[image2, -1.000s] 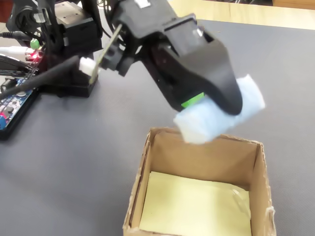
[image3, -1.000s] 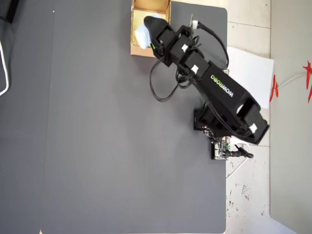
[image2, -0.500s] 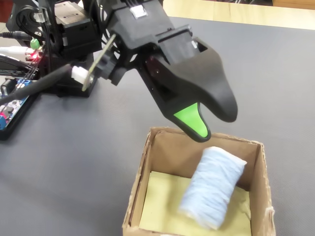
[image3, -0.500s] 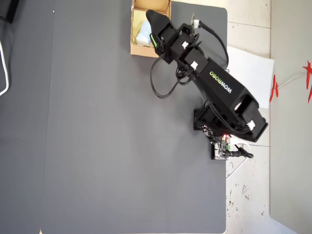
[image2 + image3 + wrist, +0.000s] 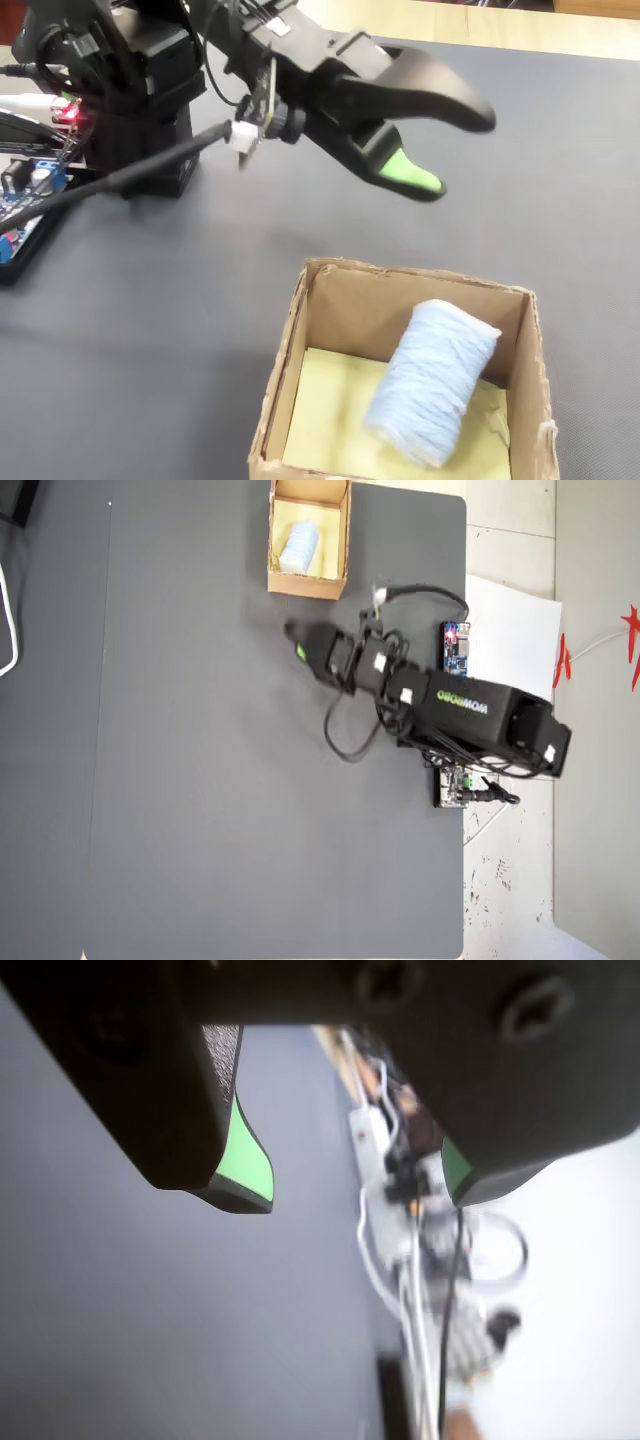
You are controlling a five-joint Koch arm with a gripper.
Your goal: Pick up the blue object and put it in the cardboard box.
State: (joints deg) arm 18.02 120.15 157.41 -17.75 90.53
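Your blue object (image 5: 432, 394) already lies inside the cardboard box (image 5: 286, 372) at the table's far edge (overhead view). It looks light and soft; grip its ribbed middle. End effector (image 5: 455, 150) spread, empty.

blue object (image 5: 298, 542) inside cardboard box (image 5: 340, 540) | gripper (image 5: 296, 645) over dark mat (image 5: 200, 780), apart from box

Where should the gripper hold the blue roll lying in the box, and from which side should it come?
Probably from above: the cardboard box walls block the sides. Close across the middle of the blue roll, which leans tilted on the far wall, jaws across its long axis.
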